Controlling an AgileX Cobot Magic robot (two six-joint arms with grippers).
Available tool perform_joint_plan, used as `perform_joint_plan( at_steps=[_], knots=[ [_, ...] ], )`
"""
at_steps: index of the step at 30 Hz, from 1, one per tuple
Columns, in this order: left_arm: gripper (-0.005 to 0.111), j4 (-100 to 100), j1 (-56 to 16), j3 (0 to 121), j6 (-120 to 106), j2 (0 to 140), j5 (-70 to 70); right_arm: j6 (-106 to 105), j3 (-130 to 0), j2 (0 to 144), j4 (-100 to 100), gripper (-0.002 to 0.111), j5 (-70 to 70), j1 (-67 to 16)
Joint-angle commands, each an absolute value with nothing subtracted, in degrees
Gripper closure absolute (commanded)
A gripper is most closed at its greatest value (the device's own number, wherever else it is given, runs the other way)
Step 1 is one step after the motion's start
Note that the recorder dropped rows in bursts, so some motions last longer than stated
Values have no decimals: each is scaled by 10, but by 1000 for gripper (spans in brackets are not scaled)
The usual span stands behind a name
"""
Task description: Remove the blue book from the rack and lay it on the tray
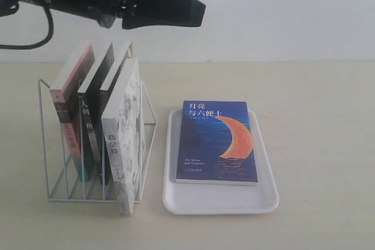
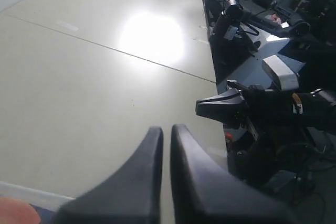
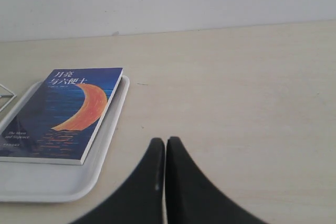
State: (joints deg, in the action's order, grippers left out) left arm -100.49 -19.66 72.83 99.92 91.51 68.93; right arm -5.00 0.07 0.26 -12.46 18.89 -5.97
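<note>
The blue book (image 1: 217, 141) with its orange crescent moon lies flat, cover up, on the white tray (image 1: 220, 203) right of the rack (image 1: 58, 194); both also show in the right wrist view, book (image 3: 60, 113) on tray (image 3: 47, 184). My left gripper (image 1: 199, 11) hangs shut and empty high above the rack's top, its fingers (image 2: 152, 145) pointing out over the beige table. My right gripper (image 3: 165, 142) is shut with nothing in it, low over the bare table to the right of the tray; it is out of the exterior view.
Several books stand slanted in the white wire rack: a white-spined one with a sketch cover (image 1: 120, 150) at the front, black-spined ones (image 1: 88, 127) behind it. The beige table (image 1: 316, 144) runs back to a white wall. Other robot stations (image 2: 262, 93) show in the left wrist view.
</note>
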Motion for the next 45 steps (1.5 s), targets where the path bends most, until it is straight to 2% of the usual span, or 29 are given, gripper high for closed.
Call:
perform_joint_plan(
  at_steps=[1, 5, 11, 35, 45],
  knots=[
    [102, -951, -185, 639, 973, 859, 674, -50, 0, 0, -123, 108, 185, -58],
    [102, -846, -185, 525, 963, 819, 700, -50, 0, 0, -123, 108, 185, -58],
    [102, -908, -185, 450, 963, 816, 700, -50, 0, 0, -123, 108, 185, -58],
    [102, -883, -185, 441, 963, 811, 700, -50, 0, 0, -123, 108, 185, -58],
    [102, -803, -185, 397, 963, 677, 526, -50, 0, 0, -123, 108, 185, -58]
  ],
)
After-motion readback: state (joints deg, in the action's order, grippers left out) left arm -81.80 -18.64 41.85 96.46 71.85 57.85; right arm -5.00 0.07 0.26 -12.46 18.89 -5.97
